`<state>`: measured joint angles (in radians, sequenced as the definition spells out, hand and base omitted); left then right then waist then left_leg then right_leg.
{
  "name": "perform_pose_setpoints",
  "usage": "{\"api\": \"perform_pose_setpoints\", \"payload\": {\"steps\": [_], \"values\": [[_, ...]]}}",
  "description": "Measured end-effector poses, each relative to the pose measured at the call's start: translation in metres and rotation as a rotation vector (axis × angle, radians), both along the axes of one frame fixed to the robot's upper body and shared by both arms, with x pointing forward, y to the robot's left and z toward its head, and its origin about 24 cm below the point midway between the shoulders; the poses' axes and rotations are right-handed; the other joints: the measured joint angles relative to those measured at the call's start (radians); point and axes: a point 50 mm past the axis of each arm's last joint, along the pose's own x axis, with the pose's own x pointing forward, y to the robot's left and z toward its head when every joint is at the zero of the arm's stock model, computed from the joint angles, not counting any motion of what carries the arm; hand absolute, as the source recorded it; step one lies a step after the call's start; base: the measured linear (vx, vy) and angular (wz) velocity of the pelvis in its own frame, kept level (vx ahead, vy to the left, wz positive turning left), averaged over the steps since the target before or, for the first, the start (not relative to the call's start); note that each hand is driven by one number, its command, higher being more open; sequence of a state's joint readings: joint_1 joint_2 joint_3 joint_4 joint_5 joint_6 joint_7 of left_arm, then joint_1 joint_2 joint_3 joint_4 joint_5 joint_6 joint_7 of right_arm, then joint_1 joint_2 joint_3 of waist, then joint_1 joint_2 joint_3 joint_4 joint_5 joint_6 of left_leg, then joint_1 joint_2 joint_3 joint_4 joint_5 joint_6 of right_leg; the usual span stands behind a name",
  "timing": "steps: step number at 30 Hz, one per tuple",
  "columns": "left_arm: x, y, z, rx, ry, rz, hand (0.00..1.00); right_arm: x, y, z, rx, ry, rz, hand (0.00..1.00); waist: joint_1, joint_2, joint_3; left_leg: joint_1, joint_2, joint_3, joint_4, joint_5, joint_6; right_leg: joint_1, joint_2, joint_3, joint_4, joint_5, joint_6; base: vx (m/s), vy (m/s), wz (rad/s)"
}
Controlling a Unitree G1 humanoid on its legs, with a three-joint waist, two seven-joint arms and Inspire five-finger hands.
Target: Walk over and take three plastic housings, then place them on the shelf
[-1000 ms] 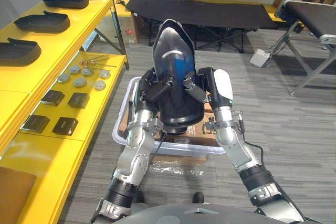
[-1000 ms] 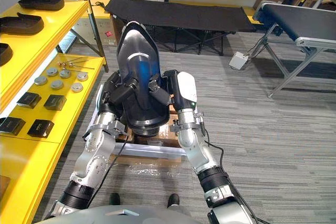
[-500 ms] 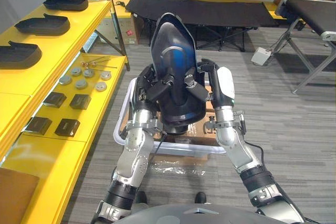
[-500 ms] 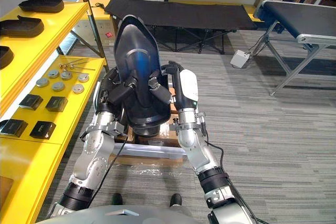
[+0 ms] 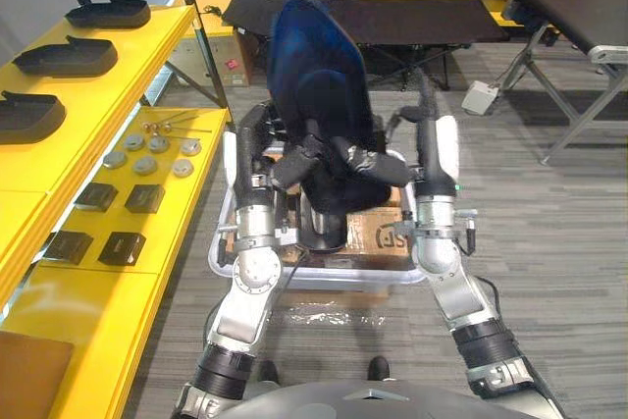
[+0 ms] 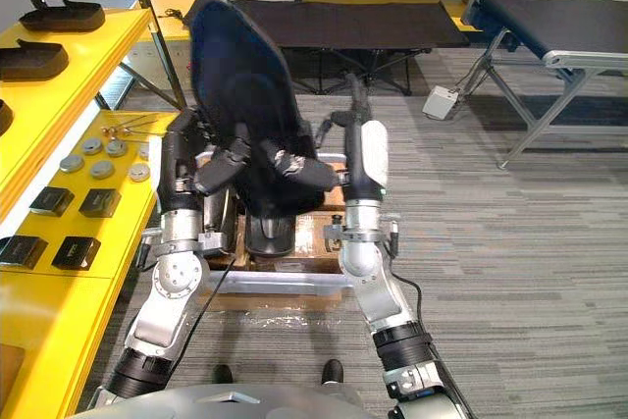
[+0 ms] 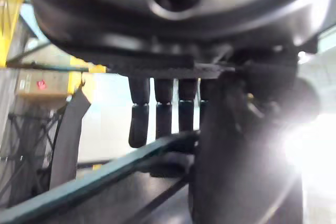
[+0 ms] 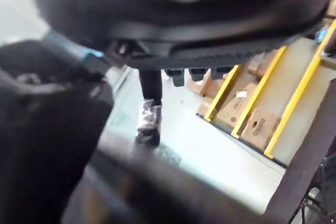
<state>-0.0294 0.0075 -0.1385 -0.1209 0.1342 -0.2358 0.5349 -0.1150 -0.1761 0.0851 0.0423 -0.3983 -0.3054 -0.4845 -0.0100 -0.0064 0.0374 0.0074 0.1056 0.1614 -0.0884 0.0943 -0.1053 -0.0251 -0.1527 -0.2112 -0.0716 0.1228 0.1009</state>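
A clear plastic bin (image 5: 319,280) sits on the grey carpet floor (image 5: 569,242), holding a cardboard box (image 5: 378,233). A black folding cot (image 5: 442,19) stands beyond it, with a small white box (image 5: 481,98) on the floor near its right end.

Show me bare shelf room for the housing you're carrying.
Top shelf: bare yellow on the near side of the nearest of three housings. Lower shelf: a bare patch between the black blocks and the brown board. Crowded around the discs and blocks. The left hand grips the held housing.

L hand (image 7: 173,74) | fingers (image 7: 164,111) + thumb grip dark housing (image 7: 105,179) rim
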Motion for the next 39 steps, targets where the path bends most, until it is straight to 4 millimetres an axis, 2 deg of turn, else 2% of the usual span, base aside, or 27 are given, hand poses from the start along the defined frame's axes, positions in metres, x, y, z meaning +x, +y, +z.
{"api": "perform_pose_setpoints", "payload": {"steps": [3, 5, 7, 11, 14, 21, 33, 39], "values": [[-0.006, 0.041, -0.003, -0.069, -0.004, 0.271, 0.00, -0.011, -0.038, -0.006, 0.120, 0.010, -0.148, 1.00, -0.010, 0.001, -0.001, 0.001, 0.001, 0.005, 0.000, -0.001, -0.001, -0.001, 0.001, 0.004, 0.000, -0.001, 0.001, 0.01, -0.007, -0.03], [-0.014, 0.063, -0.008, -0.088, 0.004, 0.407, 0.00, -0.017, -0.056, -0.009, 0.175, 0.013, -0.224, 1.00, -0.016, 0.001, -0.001, 0.002, 0.001, 0.007, 0.001, -0.003, -0.003, -0.001, 0.001, 0.006, -0.001, 0.001, -0.001, 0.00, 0.000, 0.00], [-0.024, 0.072, -0.018, -0.093, 0.047, 0.471, 0.00, -0.024, -0.068, -0.014, 0.218, 0.022, -0.278, 1.00, -0.018, 0.001, -0.001, 0.002, 0.001, 0.010, 0.002, -0.005, -0.005, -0.002, 0.001, 0.008, -0.002, 0.001, -0.001, 0.02, -0.006, -0.03], [-0.029, 0.075, -0.024, -0.117, 0.071, 0.508, 0.00, -0.033, -0.070, -0.025, 0.217, 0.071, -0.292, 1.00, -0.015, 0.001, -0.001, 0.002, 0.001, 0.011, 0.002, -0.006, -0.006, -0.002, 0.001, 0.010, -0.003, 0.001, -0.001, 0.00, -0.002, -0.01], [-0.028, 0.071, -0.023, -0.132, 0.070, 0.477, 0.00, -0.033, -0.064, -0.028, 0.225, 0.088, -0.266, 1.00, -0.018, 0.001, -0.001, 0.003, 0.001, 0.015, 0.000, -0.005, -0.005, -0.002, 0.001, 0.013, -0.002, 0.001, -0.001, -0.03, -0.005, -0.01], [-0.025, 0.063, -0.024, -0.148, 0.079, 0.420, 0.00, -0.040, -0.065, -0.036, 0.239, 0.118, -0.288, 1.00, -0.022, 0.004, -0.004, 0.004, 0.002, 0.023, 0.000, -0.009, -0.002, -0.006, 0.001, 0.022, -0.002, 0.000, 0.002, -0.02, -0.005, -0.03], [-0.027, 0.065, -0.028, -0.260, 0.078, 0.371, 0.00, -0.041, -0.066, -0.036, 0.238, 0.120, -0.290, 1.00, -0.019, 0.007, -0.008, 0.003, 0.001, 0.020, 0.000, -0.008, -0.002, -0.005, 0.001, 0.021, -0.002, 0.003, 0.001, 0.00, 0.000, 0.00], [-0.026, 0.063, -0.027, -0.305, 0.055, 0.305, 0.00, -0.038, -0.062, -0.038, 0.248, 0.161, -0.195, 1.00, -0.020, 0.009, -0.010, 0.003, 0.001, 0.018, 0.000, -0.008, -0.002, -0.005, 0.001, 0.020, -0.002, 0.003, 0.001, 0.00, 0.000, 0.00]]}}
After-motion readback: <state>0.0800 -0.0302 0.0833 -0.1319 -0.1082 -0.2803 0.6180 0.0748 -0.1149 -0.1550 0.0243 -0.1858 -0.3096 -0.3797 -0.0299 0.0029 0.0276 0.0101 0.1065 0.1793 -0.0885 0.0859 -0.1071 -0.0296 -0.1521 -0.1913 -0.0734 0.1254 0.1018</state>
